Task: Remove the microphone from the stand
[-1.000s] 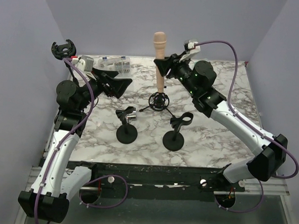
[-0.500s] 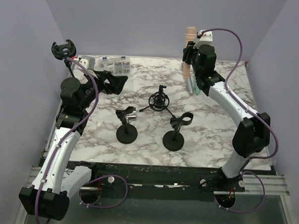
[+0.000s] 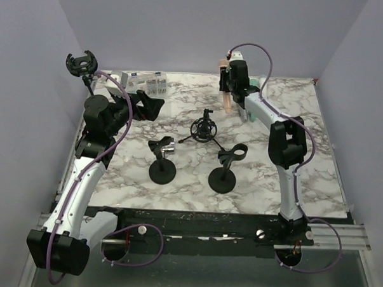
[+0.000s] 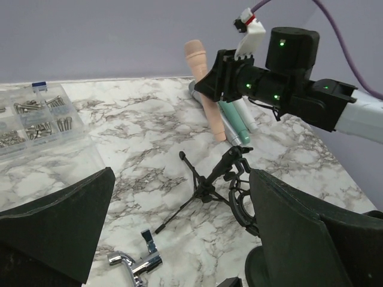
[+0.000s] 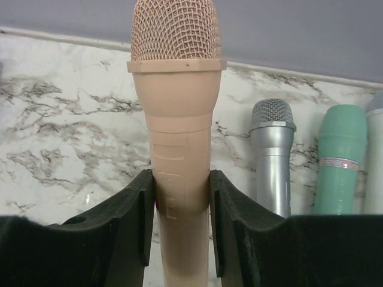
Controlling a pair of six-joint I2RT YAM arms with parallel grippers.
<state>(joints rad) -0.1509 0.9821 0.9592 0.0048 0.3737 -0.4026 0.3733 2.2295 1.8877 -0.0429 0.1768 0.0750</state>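
My right gripper (image 3: 231,78) is shut on the peach microphone (image 3: 224,89), which it holds upright over the back of the table, clear of the stand. In the right wrist view both pads press the microphone's (image 5: 179,119) handle just below its mesh head, at my right gripper (image 5: 181,185). The small black tripod stand (image 3: 203,128) with its ring mount stands empty mid-table, also seen as the stand (image 4: 222,173) in the left wrist view. My left gripper (image 3: 148,108) hangs open to the stand's left, nothing between its fingers (image 4: 60,221).
A silver microphone (image 5: 272,149) and a teal microphone (image 5: 338,158) lie side by side at the back right. Two round-base clip stands (image 3: 162,161) (image 3: 225,170) sit near the front. A clear screw box (image 3: 146,83) is at the back left.
The right arm has carried the peach microphone up off the tripod stand and toward the back of the table beside the lying microphones. The left gripper has drawn back slightly.
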